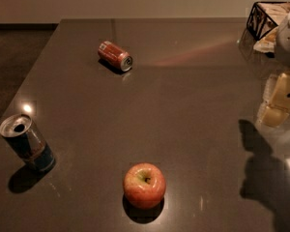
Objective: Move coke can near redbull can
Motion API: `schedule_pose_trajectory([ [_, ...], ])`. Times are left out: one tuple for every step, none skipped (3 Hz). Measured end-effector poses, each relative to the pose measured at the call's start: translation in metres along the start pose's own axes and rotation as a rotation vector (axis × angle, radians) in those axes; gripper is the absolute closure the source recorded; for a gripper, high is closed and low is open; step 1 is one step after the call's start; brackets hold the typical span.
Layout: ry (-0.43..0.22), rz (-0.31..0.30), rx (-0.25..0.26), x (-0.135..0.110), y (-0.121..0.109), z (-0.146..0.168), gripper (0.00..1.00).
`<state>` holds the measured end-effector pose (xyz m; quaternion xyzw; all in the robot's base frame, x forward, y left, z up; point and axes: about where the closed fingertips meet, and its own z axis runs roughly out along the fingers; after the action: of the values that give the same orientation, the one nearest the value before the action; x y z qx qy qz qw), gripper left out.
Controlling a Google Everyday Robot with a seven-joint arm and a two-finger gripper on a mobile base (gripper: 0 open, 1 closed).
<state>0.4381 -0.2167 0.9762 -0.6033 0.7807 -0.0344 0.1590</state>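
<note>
My claw hangs at the right edge of the surface, well apart from both cans; it is open. The coke can lies on its side far back, likely to roll. The redbull can stands near-left, with an apple in front.

table: dark, glossy | wall: pale beige | floor: dark
</note>
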Motion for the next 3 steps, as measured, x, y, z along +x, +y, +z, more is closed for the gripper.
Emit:
schedule_pose_trajectory([
  [0.0,0.0,0.0,0.0,0.0,0.0,0.0],
  [-0.023,-0.003,-0.024,-0.009,-0.005,0.002,0.0],
  [-0.031,0.008,-0.066,-0.038,-0.027,0.017,0.0],
])
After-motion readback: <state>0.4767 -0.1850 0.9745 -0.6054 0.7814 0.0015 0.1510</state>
